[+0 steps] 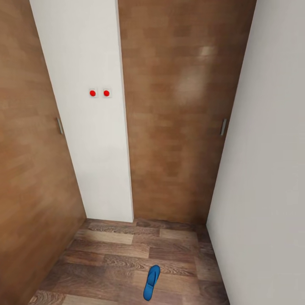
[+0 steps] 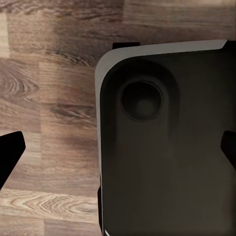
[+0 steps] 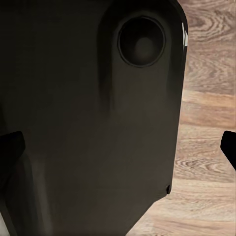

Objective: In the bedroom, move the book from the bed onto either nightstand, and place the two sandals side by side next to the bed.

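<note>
Wood-plank floor fronts our narrow white-walled hallway; one bright blue flat sandal lies there, far from our fingers; both grippers' fingertips stand apart, holding nothing

One blue sandal lies flat on the wood-plank floor.

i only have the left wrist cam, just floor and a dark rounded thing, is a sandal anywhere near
Observer: yes, the head view shows one blue sandal lying flat on the wood floor, low in the picture.
Operator: what's around it
Observer: it lies in a narrow nook, with a white wall panel carrying two red buttons ahead of it.
Operator: what's my right gripper doing
Observer: its wrist view shows the right gripper with fingertips spread wide, nothing between them, over a dark body.
</note>
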